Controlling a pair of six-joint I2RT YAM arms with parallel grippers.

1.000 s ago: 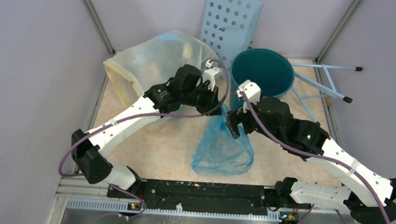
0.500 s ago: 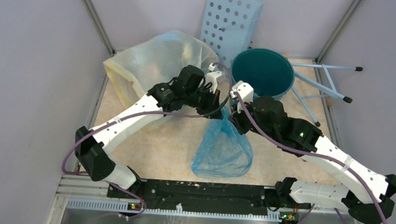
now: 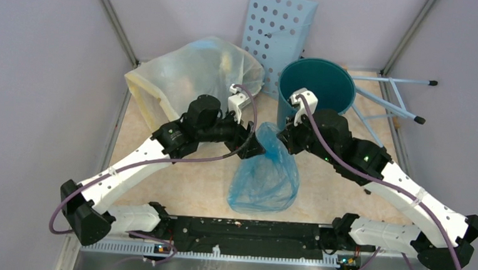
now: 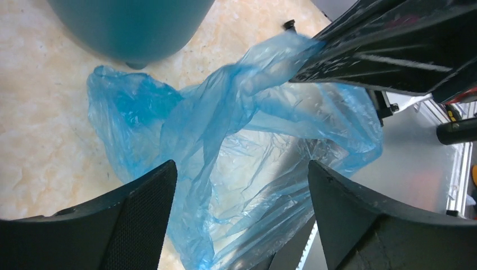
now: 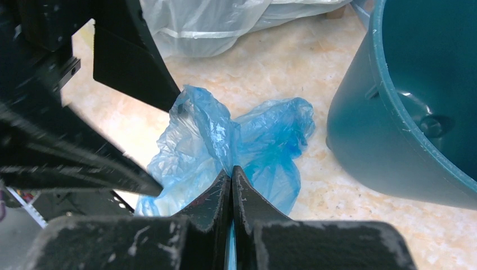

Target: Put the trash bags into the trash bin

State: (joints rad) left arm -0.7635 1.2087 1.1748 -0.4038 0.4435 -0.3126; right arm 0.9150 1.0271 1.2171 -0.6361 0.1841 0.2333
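The light-blue trash bag [image 3: 265,174] hangs crumpled, its lower part resting on the table in front of the dark-teal trash bin [image 3: 318,86]. My right gripper [image 3: 284,138] is shut on the bag's bunched top, just short of the bin's near wall. In the right wrist view the gripper [image 5: 232,171] pinches blue film [image 5: 253,129] beside the bin [image 5: 405,112]. My left gripper [image 3: 254,147] stands open at the bag's left side. In the left wrist view its gripper [image 4: 242,185] frames the bag [image 4: 225,140] without touching it, with the bin's base [image 4: 129,28] beyond.
A large whitish bag [image 3: 193,76] lies at the back left, behind the left arm. A pale-blue perforated panel [image 3: 277,28] leans on the back wall. Thin blue metal legs [image 3: 392,100] lie to the right of the bin.
The left gripper opened, let go of the bag and drew back to the left. The right gripper shut on the bag's top and moved slightly toward the bin.
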